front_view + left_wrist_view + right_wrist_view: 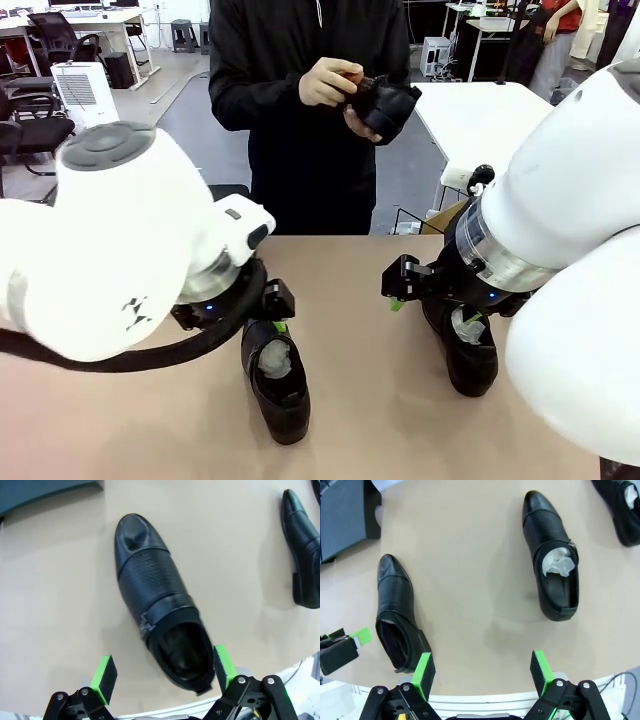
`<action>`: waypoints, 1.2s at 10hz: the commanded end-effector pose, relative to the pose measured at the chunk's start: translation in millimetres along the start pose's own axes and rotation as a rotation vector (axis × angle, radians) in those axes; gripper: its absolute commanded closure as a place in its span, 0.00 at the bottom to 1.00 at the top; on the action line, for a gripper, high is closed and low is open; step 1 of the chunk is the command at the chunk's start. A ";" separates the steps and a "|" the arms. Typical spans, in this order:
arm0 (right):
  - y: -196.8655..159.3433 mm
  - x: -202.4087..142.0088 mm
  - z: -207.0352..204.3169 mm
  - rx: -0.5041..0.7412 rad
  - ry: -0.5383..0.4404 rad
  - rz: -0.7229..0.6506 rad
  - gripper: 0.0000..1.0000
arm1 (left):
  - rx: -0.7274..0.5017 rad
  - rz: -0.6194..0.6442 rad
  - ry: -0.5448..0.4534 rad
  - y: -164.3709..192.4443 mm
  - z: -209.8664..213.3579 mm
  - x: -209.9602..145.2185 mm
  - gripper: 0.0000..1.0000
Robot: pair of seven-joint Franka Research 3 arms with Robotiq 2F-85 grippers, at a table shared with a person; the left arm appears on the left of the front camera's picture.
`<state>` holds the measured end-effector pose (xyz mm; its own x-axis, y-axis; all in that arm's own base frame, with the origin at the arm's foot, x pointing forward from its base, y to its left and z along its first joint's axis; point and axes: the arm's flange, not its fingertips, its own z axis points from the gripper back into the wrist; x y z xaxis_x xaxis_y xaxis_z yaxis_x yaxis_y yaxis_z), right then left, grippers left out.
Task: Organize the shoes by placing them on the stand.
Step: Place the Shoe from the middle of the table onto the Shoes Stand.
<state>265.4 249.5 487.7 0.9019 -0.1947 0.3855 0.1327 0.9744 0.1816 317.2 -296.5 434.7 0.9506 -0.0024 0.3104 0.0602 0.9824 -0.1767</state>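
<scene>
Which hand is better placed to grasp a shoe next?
Left. The left hand is open, directly over a shoe; the right hand, open, faces bare table between an unstuffed shoe and a stuffed shoe.

In my front view the left arm [110, 240] partly hides the lower-centre shoe [280, 390], the right arm [560, 200] the lower-right shoe [473, 360]. My right wrist view clips the stand [342, 515] at upper left, another shoe [616, 504] at upper right.

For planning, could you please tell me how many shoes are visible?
4: perforated shoe at the left gripper, paper-stuffed shoe at the right gripper, third shoe farther right on the table, fourth shoe in the person's hands.
</scene>
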 end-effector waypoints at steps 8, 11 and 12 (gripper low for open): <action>-0.5 3.6 0.0 0.019 0.013 0.007 0.00 | 0.019 0.238 0.005 -41.2 1.6 -2.7 0.00; -0.5 3.6 0.0 0.019 0.013 0.007 0.00 | 0.086 0.317 0.075 -65.4 -22.4 2.8 0.00; -0.5 3.6 0.0 0.019 0.013 0.007 0.00 | 0.118 0.321 0.100 -74.4 -29.9 3.7 0.00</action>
<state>265.6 249.4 487.7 0.9018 -0.1952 0.3856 0.1332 0.9743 0.1816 312.2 -354.6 421.8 0.9413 0.2859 0.1793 -0.2531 0.9495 -0.1853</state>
